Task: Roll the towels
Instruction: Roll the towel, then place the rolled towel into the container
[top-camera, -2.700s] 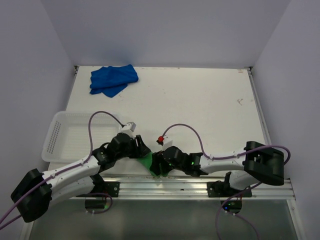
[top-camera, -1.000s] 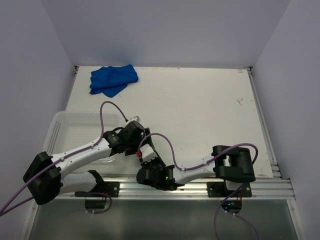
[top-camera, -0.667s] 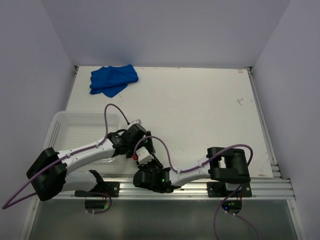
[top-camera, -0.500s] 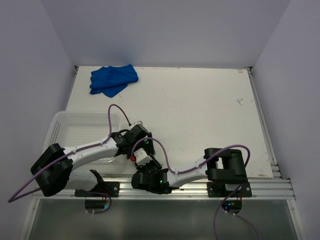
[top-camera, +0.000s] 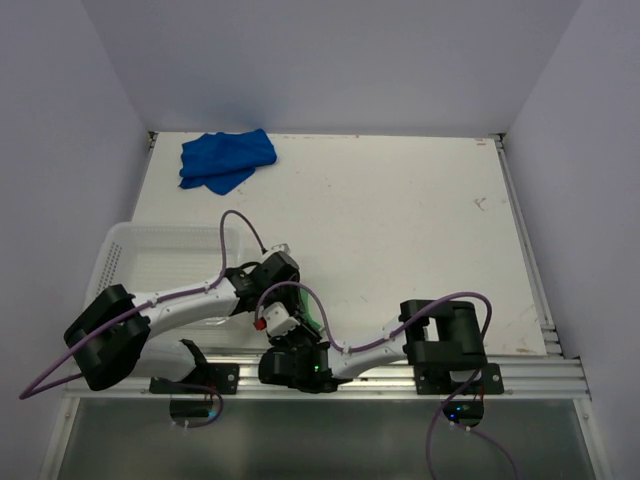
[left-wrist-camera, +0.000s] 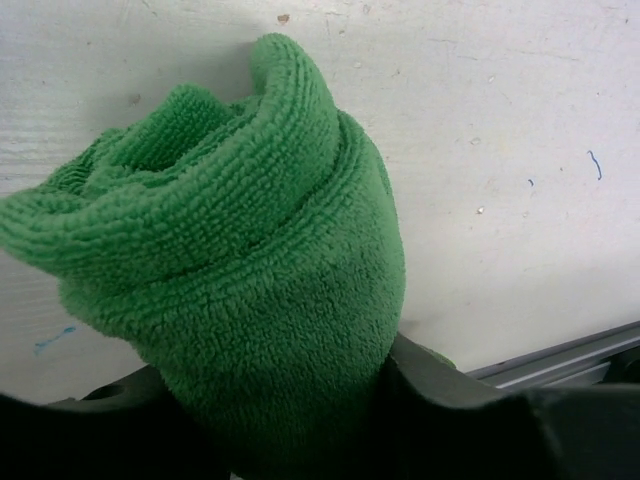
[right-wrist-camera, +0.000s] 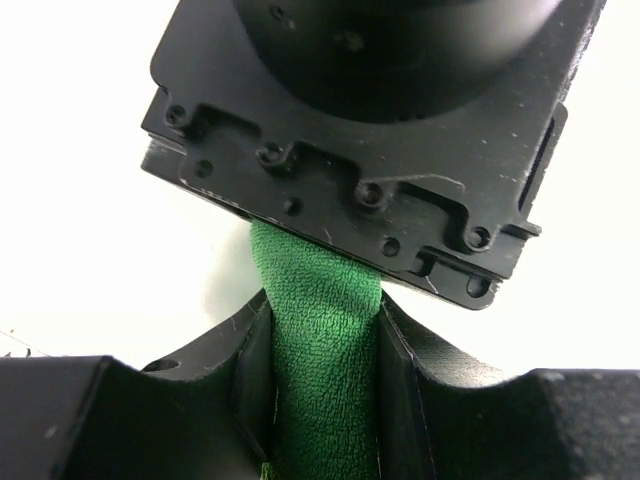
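Progress looks to be well into the first towel and nowhere on the second. The green towel (left-wrist-camera: 250, 250) sits at the near edge of the table (top-camera: 400, 220), between the two arm bases. In the left wrist view it is already wound into a thick, loose coil, its layers curling over one another at the top. The left gripper (left-wrist-camera: 285, 410) has its fingers against both sides of the coil's lower part, so it appears clamped on the green towel. The right gripper (right-wrist-camera: 322, 390) is closed on a narrower strip of the same cloth, which runs straight up from its jaws to the underside of the left wrist housing. Both claws therefore hold one towel from opposite ends, very close together. The overhead view shows only a sliver of green between the crowded wrists, so I cannot tell whether any flat tail is left to wind in. The coil looks slack, not tight, and probably needs firming before it is set down. The blue towel (top-camera: 226, 160) lies crumpled and folded at the far left corner of the table, well apart from both arms and untouched. It has yet to be spread out and rolled. The white basket (top-camera: 112, 262) stands at the left edge, with no towel visible in it.
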